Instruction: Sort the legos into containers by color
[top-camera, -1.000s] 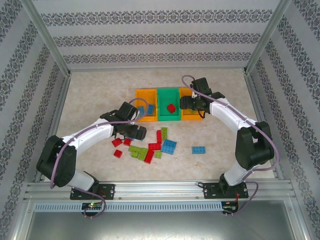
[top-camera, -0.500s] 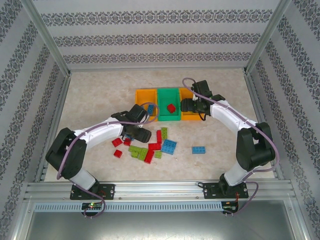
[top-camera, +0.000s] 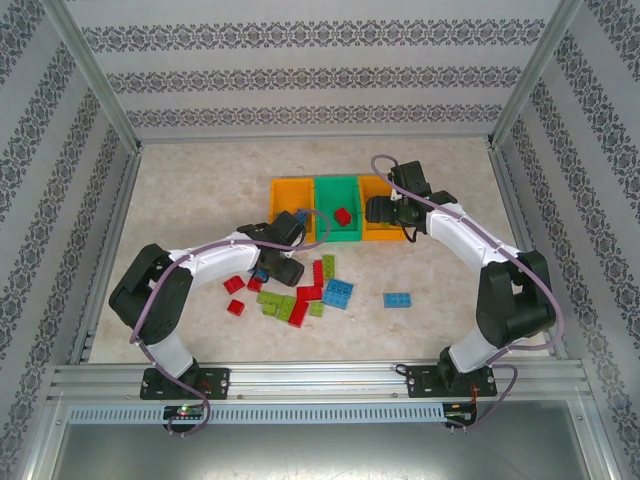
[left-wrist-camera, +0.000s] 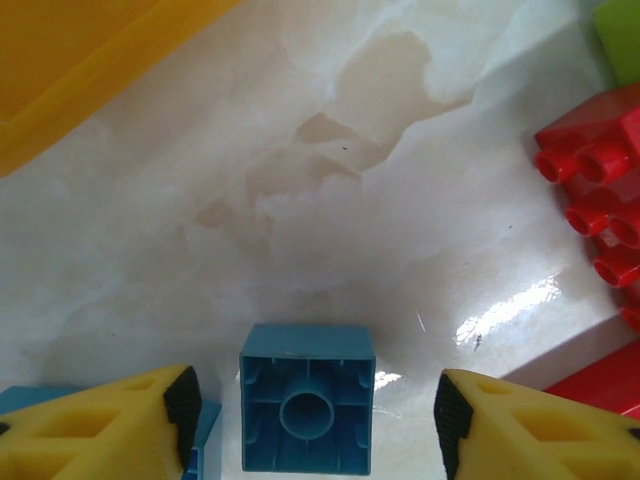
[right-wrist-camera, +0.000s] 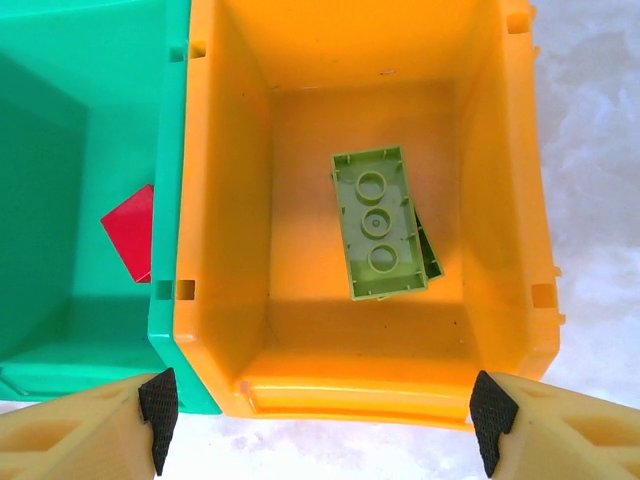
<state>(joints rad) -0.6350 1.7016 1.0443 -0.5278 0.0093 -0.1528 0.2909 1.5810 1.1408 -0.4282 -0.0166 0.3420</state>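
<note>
Where my left pincer (left-wrist-camera: 316, 405) hangs low over the worktop (left-wrist-camera: 350, 200), its yellow fingers (left-wrist-camera: 100, 425) stand apart on either side of a square light-blue lego (left-wrist-camera: 307, 350) lying hollow side up, with a gap on each flank. Glossy marbled surface lies open beyond it, with red studded legos (left-wrist-camera: 600, 200) at the right edge and an orange container (left-wrist-camera: 70, 70) at far left. My right pincer (right-wrist-camera: 324, 412) gapes wide above the other orange container (right-wrist-camera: 500, 200). Inside lies a light-green lego (right-wrist-camera: 378, 222), underside up, its long axis running away from me, slightly slanted.
</note>
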